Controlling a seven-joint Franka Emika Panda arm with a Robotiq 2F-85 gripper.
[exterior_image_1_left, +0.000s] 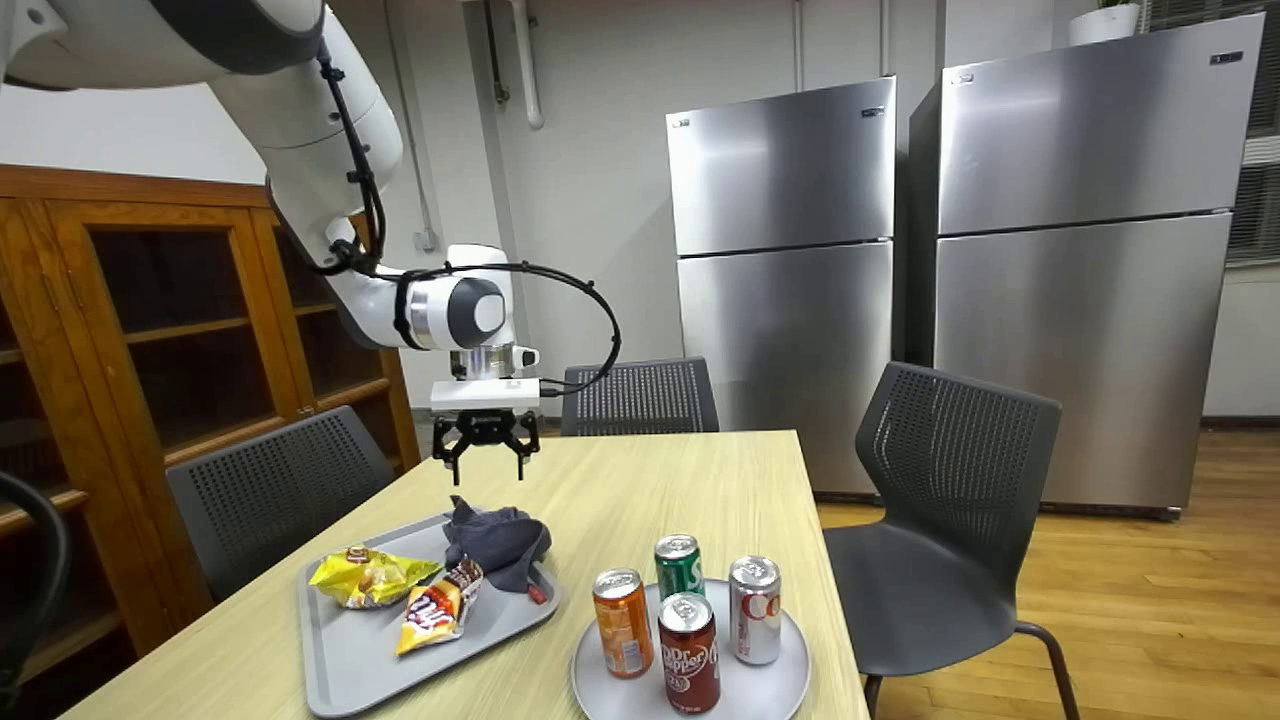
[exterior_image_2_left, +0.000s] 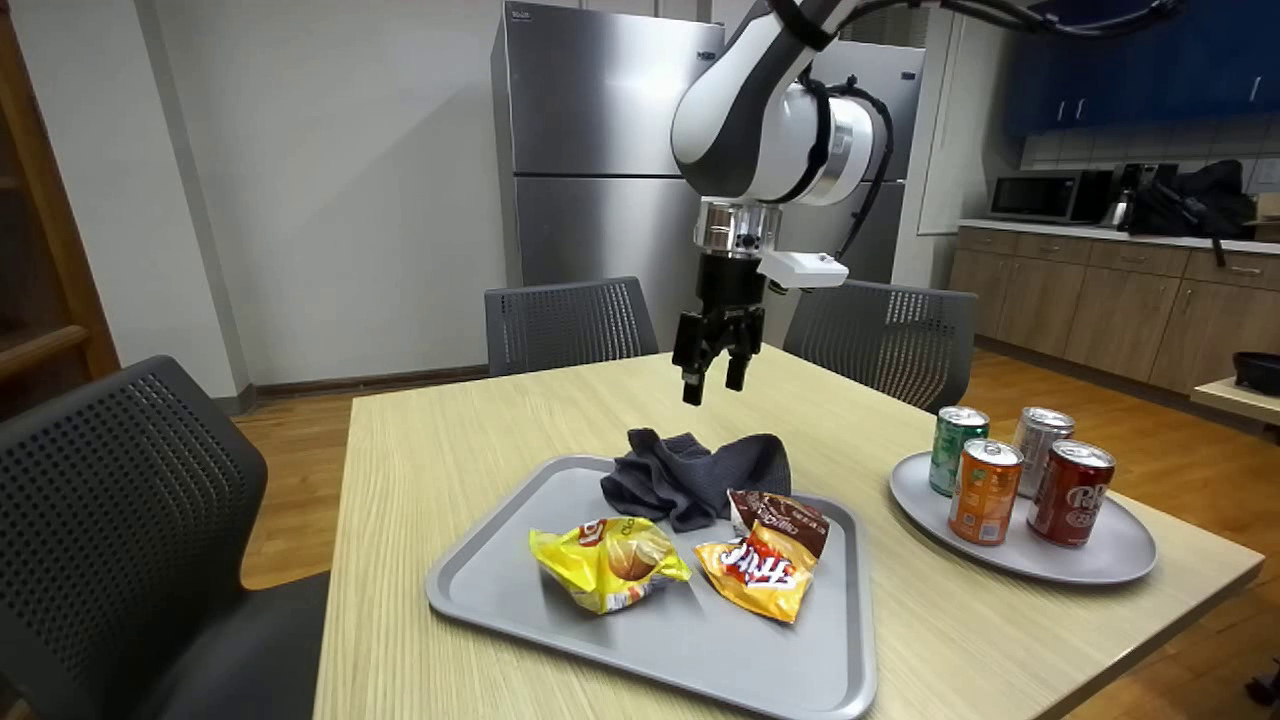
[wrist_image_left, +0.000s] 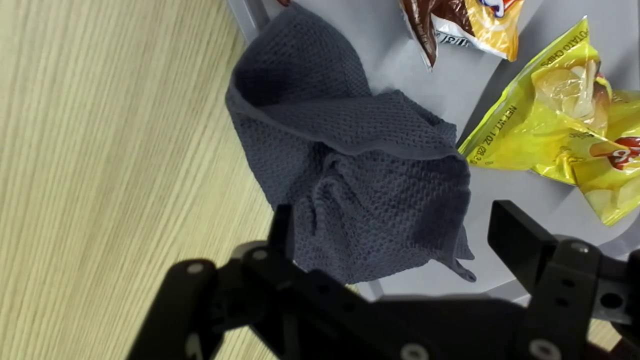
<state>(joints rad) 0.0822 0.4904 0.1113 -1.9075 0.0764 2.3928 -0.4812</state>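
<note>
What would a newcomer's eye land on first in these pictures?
Probably the white robot arm, its open gripper above a crumpled dark gray towel draped over the edge of the gray tray. The bright yellow potato chip bag on that tray stands out too. So do four soda cans on the round gray plate.

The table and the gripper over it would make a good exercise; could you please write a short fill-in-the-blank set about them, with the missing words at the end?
1. The round plate holds ____ cans.
2. The dark cloth lies partly over the rim of a gray, rectangular ____.
3. The potato chip bag is mostly ____ in color.
4. The gripper, which holds nothing, is not shut but ____.

Missing words: four; tray; yellow; open.
</note>
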